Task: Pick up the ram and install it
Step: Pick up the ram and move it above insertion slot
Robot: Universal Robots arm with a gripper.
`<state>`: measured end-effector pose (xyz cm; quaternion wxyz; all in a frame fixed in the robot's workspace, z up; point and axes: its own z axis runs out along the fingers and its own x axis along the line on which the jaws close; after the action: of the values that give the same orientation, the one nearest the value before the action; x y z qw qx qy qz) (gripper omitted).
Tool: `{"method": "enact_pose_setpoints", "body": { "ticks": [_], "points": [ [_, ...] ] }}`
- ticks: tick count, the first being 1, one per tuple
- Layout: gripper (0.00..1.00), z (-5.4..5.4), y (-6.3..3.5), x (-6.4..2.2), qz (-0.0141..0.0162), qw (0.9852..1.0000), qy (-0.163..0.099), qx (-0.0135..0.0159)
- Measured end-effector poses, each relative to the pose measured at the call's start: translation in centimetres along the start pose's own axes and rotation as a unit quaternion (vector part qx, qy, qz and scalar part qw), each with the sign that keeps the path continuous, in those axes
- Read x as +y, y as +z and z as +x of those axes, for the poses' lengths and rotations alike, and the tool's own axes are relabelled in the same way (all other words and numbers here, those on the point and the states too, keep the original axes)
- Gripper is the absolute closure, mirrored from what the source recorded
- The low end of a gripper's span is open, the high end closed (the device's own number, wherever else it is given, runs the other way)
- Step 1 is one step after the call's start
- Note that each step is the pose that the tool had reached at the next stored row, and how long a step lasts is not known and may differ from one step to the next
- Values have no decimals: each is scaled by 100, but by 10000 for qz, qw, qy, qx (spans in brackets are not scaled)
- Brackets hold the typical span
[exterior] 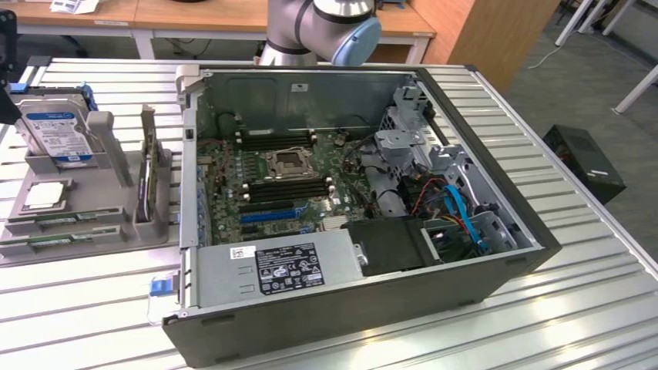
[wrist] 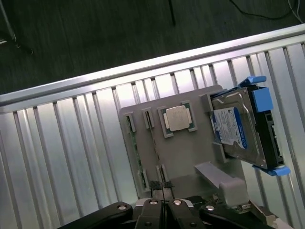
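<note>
- the wide silver ribbed metal table (exterior: 575,308) holds everything up in 1 flat place.
- the big dark grey computer box (exterior: 340,324) lies on its side with its cover off, so the inside faces up and can be reached from above.
- the grey and blue robot arm (exterior: 319,23) stands behind the box in the exterior view.
- the green board inside the box (exterior: 221,193) lies flat. its long black slots with white end clips (exterior: 288,185) look bare to me, i think so a stick can fit in.
- the flat grey plastic tray (exterior: 103,196) sits at the exterior view's left, just beside the box. it keeps each part in its own spot.
- the silver hard drive with a blue label (exterior: 57,131) stands upright in the tray's holder.
- the ram (exterior: 49,223), a long thin green stick, lies in a groove of the tray, with 1 more stick like it (exterior: 46,241) just beside it. it is not picked up yet.
- the square silver chip (exterior: 43,195) rests in its own pocket, between the hard drive and the sticks.
- the black claw (wrist: 162,198) hangs over the tray, near 1 end of the grooves. its 2 tips are pressed together with nothing between them.
</note>
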<state>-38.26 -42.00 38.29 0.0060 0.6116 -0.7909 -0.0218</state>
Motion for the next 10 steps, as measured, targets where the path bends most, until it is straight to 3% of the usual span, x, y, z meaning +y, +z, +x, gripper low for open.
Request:
{"method": "enact_pose_setpoints", "body": {
  "ticks": [10],
  "points": [
    [89, 0, 0, 0, -7, 9991, -416, 17]
  ]
}}
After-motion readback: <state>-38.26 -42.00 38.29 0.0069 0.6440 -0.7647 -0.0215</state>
